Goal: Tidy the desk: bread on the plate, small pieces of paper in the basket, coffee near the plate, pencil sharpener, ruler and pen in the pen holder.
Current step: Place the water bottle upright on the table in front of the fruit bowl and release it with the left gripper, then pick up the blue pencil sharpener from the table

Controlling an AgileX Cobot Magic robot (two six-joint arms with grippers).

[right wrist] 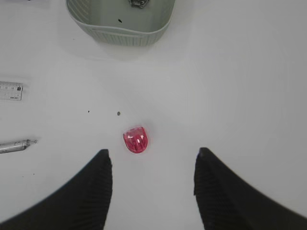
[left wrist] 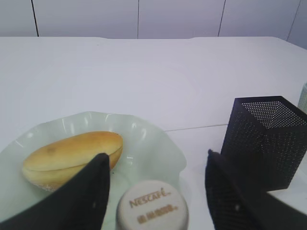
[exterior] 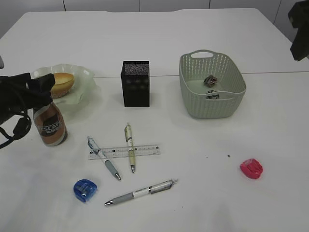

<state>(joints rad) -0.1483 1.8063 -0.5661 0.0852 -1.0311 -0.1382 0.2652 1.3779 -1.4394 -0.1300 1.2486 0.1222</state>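
Observation:
Bread (exterior: 62, 83) lies on the pale green plate (exterior: 87, 77). A Nescafé coffee bottle (exterior: 50, 126) stands in front of the plate. My left gripper (left wrist: 156, 154) is open, its fingers either side of the bottle's cap (left wrist: 152, 206) without touching it. My right gripper (right wrist: 152, 151) is open and empty, high above a red sharpener (right wrist: 135, 140). A ruler (exterior: 145, 151), three pens (exterior: 104, 158) (exterior: 130, 146) (exterior: 142, 192) and a blue sharpener (exterior: 85, 189) lie at the front. The black pen holder (exterior: 135, 83) stands in the middle. Paper scraps (exterior: 210, 80) lie in the basket (exterior: 227, 104).
The red sharpener (exterior: 252, 168) lies alone at the front right. Two pens lie across the ruler. The pen holder (left wrist: 268, 139) stands to the right of the plate (left wrist: 153, 139). A seam runs across the white table behind the objects.

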